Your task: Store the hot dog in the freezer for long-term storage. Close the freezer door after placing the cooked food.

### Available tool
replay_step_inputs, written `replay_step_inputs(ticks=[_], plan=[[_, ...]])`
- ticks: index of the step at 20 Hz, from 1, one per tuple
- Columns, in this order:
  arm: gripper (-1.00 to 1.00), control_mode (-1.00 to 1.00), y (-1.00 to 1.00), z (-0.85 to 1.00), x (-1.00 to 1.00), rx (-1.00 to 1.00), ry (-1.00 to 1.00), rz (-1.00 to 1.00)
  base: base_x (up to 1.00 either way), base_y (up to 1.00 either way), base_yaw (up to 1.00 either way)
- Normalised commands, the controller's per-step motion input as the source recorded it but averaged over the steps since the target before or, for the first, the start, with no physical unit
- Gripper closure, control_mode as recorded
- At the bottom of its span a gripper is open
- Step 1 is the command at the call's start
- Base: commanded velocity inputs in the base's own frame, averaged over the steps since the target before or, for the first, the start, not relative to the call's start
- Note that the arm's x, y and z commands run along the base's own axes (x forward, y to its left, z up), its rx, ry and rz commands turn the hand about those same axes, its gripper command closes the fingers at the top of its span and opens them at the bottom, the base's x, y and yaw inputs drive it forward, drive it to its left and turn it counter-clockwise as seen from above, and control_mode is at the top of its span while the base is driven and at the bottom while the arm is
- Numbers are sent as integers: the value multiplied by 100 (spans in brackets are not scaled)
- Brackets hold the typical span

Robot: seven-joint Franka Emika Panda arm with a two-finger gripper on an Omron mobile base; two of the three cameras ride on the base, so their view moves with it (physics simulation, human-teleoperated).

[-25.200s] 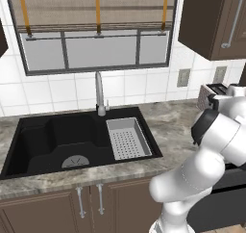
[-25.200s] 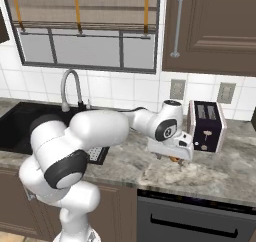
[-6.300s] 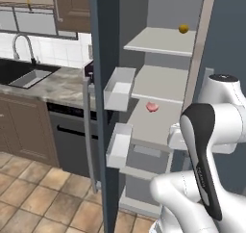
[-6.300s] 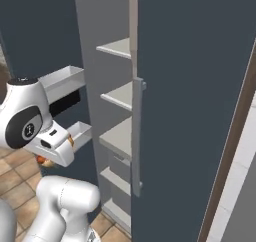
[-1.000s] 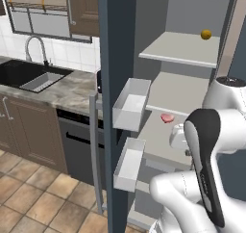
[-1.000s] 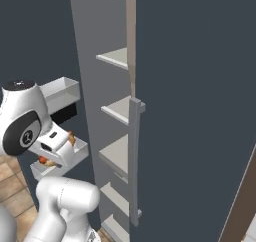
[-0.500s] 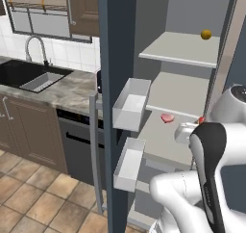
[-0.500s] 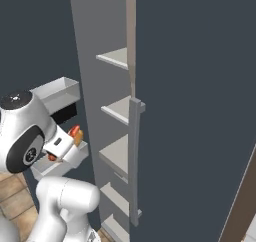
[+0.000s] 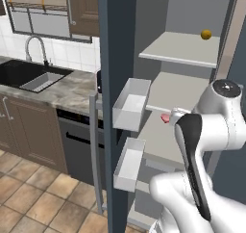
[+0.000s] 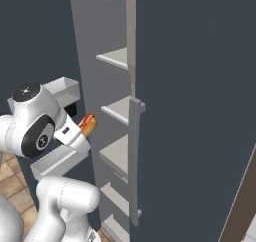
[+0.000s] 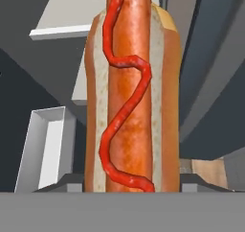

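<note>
The hot dog, a red-orange sausage with a ketchup squiggle in a tan bun, stands lengthwise in the hand view. My gripper is shut on its lower end, and the hot dog pokes up and right from it toward the pale shelves. It hangs in the air just outside them, at middle shelf height. The freezer stands open. The freezer door is swung out on the left, seen edge-on, with white bins on its inner face. In the left base view my own arm hides the hand.
A flat pink meat piece lies on the middle shelf and a small yellow fruit on the upper one. The closed slate panel with its grey handle stands right of the shelves. The counter and sink lie at left.
The arm has lifted the hot dog up and carried it closer to the shelves. The grip has not changed and the base has stayed put.
</note>
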Motion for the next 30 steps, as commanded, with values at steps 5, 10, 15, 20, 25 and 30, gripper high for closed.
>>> replay_step_inputs(ticks=[5,10,15,20,25,30], plan=[[100,-100,-23,0,64,0,0,-4,0,0,0],[100,-100,-12,-6,57,0,0,0,0,0,0],[100,-100,-3,-6,61,0,0,0,0,0,0],[100,-100,-13,-21,61,0,1,0,0,0,0],[100,-100,-15,-27,53,0,0,-1,0,0,0],[100,-100,0,-15,56,-1,0,-1,0,0,0]])
